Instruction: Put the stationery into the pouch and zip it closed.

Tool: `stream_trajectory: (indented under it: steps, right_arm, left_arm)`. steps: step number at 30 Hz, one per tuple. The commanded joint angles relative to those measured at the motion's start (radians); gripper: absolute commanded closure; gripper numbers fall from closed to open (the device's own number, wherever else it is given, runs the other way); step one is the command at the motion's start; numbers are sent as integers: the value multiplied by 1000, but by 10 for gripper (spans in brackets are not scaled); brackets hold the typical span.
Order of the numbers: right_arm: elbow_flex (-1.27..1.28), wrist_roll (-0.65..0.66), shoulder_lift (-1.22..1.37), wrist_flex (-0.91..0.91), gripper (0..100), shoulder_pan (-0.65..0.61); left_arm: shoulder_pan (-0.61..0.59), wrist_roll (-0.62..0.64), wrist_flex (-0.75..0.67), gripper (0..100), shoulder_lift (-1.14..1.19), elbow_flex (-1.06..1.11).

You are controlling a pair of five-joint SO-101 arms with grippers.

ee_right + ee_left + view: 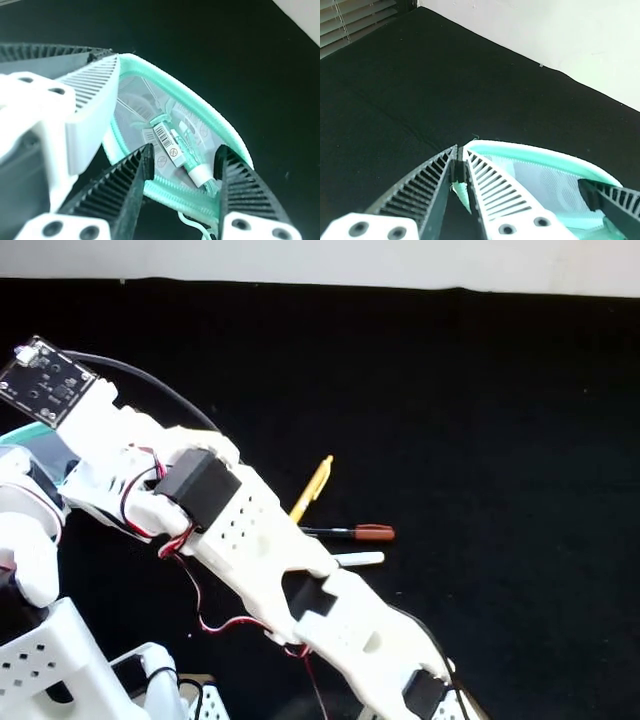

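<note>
The mint-green mesh pouch (pixel 535 150) is being held open by the left gripper (pixel 457 172), which is pinching its rim, and a white barcoded tube (pixel 175 147) is lying inside. The right gripper (pixel 185 152) is hovering over the pouch's mouth, fingers spread and empty. Filling looks partway done, I'd say: a yellow pen (pixel 312 488), a red-capped pen (pixel 352 532) and a white pen (pixel 358 559) are lying well apart from the pouch, so the right arm is needing to fetch one next.
</note>
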Motion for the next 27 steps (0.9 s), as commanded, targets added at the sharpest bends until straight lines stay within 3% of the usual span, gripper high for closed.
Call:
stream_trajectory:
  steps: [1, 10, 17, 27]
  right_arm:
    - [-84, 12, 4, 25, 739, 39]
    - [-148, 9, -4, 42, 739, 64]
    - [-145, 14, -134, 124, 739, 64]
    - [-151, 14, -249, 101, 739, 93]
  left_arm:
    - [7, 6, 3, 993, 30, 27]
    - [7, 6, 0, 993, 30, 27]
    - [7, 6, -2, 993, 30, 28]
    - [7, 6, 0, 993, 30, 27]
